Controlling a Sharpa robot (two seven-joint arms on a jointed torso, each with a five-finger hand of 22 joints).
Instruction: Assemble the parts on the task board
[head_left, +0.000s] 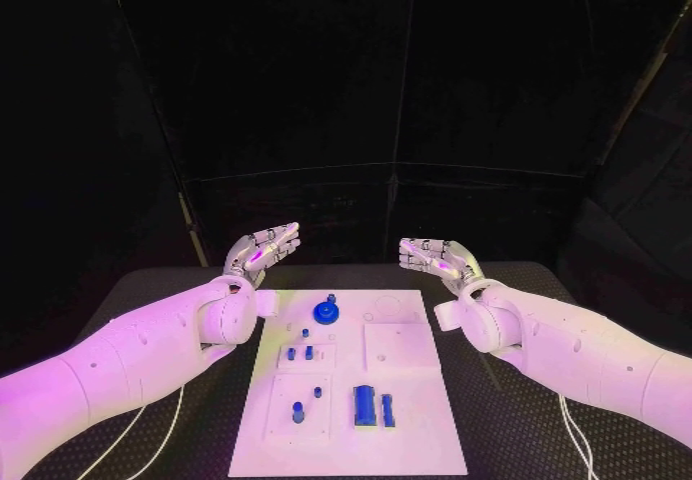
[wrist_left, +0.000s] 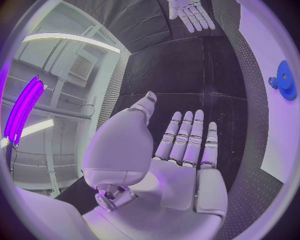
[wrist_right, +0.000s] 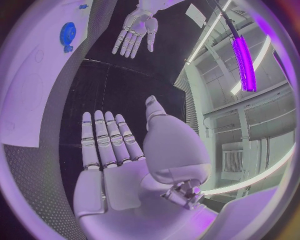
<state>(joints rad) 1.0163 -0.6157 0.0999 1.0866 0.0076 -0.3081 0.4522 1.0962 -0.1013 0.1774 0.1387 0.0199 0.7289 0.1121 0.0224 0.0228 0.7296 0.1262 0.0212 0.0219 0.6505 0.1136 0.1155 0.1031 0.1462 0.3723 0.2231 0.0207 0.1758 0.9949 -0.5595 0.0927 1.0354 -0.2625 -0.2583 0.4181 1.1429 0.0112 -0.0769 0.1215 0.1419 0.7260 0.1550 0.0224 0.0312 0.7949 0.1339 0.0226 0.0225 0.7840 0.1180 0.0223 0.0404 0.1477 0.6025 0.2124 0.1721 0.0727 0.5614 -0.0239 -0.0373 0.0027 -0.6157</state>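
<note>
The white task board (head_left: 408, 420) lies in the middle of the black table. A blue gear (head_left: 327, 312) sits near its far edge, also seen as the blue gear (wrist_left: 286, 80) and the blue gear (wrist_right: 67, 34). Small blue pegs (head_left: 300, 353) stand further forward, and a blue block (head_left: 366, 404) with a slim blue piece (head_left: 388, 409) lies near the front. My left hand (head_left: 264, 250) is raised beyond the board's far left corner, fingers straight and apart, holding nothing. My right hand (head_left: 440, 259) mirrors it at the far right, also empty. Both palms face inward.
White cables (head_left: 144, 425) run over the table at the left and white cables (head_left: 574, 435) at the right. A dark curtain closes the space behind the table. Bare table lies on both sides of the board.
</note>
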